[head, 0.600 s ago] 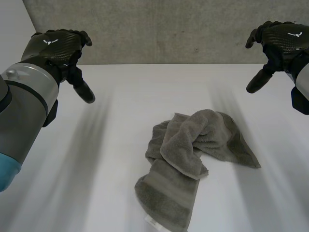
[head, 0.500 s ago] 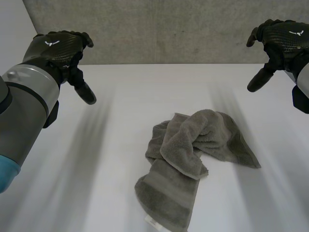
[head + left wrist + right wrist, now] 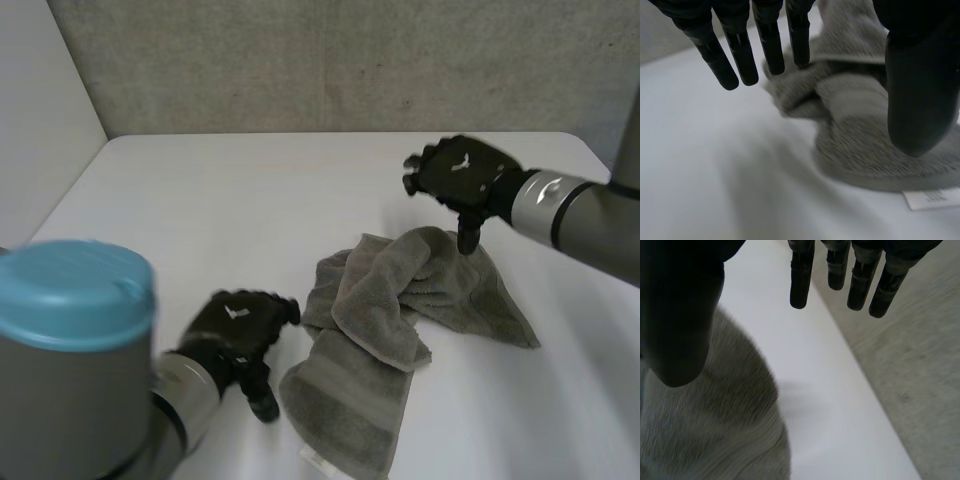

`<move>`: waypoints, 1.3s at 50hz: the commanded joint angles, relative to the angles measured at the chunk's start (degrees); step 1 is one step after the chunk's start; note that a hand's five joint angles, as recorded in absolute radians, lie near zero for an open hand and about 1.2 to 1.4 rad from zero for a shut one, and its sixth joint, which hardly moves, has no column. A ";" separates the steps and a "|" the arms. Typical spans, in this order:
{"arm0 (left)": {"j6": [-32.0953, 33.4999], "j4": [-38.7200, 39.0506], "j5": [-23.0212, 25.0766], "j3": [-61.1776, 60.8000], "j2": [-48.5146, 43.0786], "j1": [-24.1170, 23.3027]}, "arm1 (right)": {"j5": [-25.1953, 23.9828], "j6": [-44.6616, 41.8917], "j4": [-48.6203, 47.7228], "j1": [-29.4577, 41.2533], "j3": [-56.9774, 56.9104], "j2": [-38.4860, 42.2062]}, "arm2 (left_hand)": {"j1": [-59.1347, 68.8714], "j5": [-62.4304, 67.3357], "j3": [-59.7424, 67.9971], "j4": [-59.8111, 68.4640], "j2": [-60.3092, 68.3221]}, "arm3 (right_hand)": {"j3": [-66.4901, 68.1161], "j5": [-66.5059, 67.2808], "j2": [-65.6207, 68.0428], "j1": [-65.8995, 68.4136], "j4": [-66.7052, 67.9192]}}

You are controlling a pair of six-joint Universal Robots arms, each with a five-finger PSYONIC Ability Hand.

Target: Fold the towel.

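I see the grey towel (image 3: 385, 330) lying crumpled near the middle of the white desk (image 3: 200, 220), bunched into a hump on its far side, with a flatter banded end toward me. A small white label (image 3: 930, 198) sticks out at that near end.

My left robot hand (image 3: 238, 325) is low over the desk, just beside the towel's near end. In its wrist view the fingers (image 3: 720, 65) are straight and spread wide from the thumb (image 3: 920, 90), with the towel's edge lying beyond them, and nothing is held.

My right robot hand (image 3: 462, 175) is over the far side of the towel, its thumb pointing down at the top of the hump; I cannot tell whether it touches. In its wrist view its fingers (image 3: 801, 280) are straight over bare desk, and the thumb (image 3: 680, 325) hangs wide apart over the cloth, grasping nothing.
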 commanded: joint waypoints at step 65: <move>11.16 10.46 -1.33 -0.94 0.19 17.44 | -0.54 -11.53 -26.81 2.29 42.77 -16.87 | 53.97 44.40 53.92 54.05 54.15 | -2.86 -2.76 -3.24 -2.33 -3.65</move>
